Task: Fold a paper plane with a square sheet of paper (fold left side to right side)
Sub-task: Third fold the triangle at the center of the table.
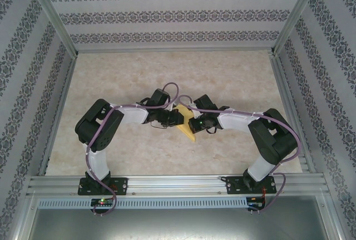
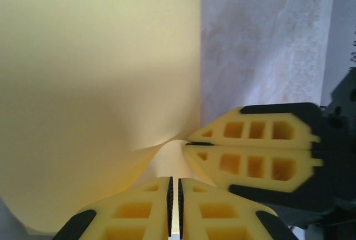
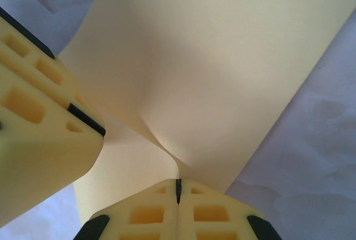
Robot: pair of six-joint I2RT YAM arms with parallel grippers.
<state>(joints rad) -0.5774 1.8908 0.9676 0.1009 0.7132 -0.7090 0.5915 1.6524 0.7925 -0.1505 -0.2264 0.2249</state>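
The square sheet of paper (image 1: 189,132) is plain yellow and lies on the table at the centre, bent and curled between my two grippers. My left gripper (image 1: 176,118) pinches the sheet from the left. In the left wrist view its fingertips (image 2: 173,192) stand almost together, with the paper (image 2: 94,84) curving into the thin gap. My right gripper (image 1: 193,122) is shut on an edge of the paper (image 3: 222,67), which buckles up from its tips (image 3: 178,187). The right gripper's fingers (image 2: 256,131) sit close beside the left ones. The left gripper's fingers (image 3: 33,140) appear at that view's left edge.
The table top (image 1: 167,73) is pale and marbled, with patterned walls on three sides. An aluminium rail (image 1: 178,183) carrying both arm bases runs along the near edge. Purple cables loop over both arms above the paper.
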